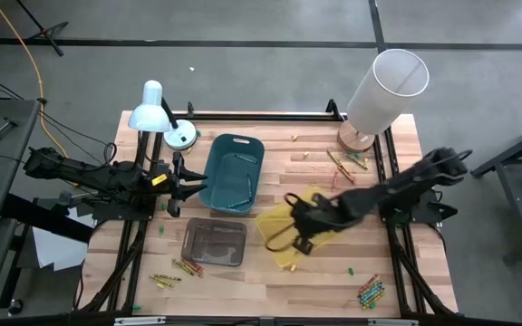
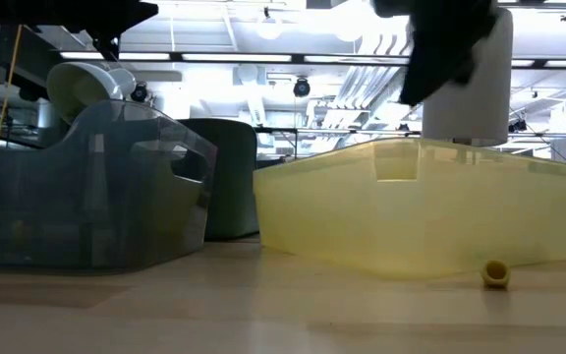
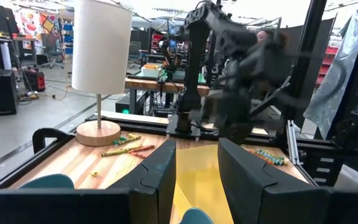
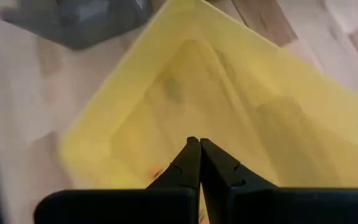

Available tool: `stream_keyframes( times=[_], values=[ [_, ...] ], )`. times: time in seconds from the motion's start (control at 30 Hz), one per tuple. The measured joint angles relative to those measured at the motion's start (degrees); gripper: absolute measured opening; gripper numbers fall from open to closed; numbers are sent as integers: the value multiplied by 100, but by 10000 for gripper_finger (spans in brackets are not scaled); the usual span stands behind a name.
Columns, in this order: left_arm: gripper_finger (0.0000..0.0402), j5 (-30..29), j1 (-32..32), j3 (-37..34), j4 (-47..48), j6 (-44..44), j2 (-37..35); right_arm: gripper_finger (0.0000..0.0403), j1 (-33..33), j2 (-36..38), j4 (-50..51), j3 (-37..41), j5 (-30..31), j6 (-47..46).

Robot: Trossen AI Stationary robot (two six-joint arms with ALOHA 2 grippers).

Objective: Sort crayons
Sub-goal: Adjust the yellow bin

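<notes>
While you look from the near edge of the table [image 1: 270,294], you find crayons in two groups: one cluster [image 1: 371,292] near the near right corner and one cluster [image 1: 176,272] near the near left corner. Just behind the left cluster stands the grey bin [image 1: 214,242]. Beside it, in the middle of the table, is the yellow bin [image 1: 299,231], and your right gripper [image 4: 199,163] hangs over its inside with the fingers pressed together, grasping nothing. Behind the grey bin is the teal bin [image 1: 234,172]. Your left gripper [image 1: 181,185] waits at the left edge beside the teal bin, fingers partly apart; I see nothing between them. More crayons [image 1: 347,165] lie toward the far right corner, near the foot of the white lamp [image 1: 384,91]. At the far left corner is the blue desk lamp [image 1: 152,110]
</notes>
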State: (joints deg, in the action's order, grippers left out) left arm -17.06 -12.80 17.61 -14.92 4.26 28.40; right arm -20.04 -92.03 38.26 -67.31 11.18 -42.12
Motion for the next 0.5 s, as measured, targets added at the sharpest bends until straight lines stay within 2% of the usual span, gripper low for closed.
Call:
stream_keyframes(
  times=[0.27,0.5],
  values=[
    [106,-2,0,0,1,-136,0,0,830,-1094,-1322,2,-422,1366],
    [106,-2,0,0,2,-136,1,0,1160,-1303,-1906,2,-580,1564]
  ],
)
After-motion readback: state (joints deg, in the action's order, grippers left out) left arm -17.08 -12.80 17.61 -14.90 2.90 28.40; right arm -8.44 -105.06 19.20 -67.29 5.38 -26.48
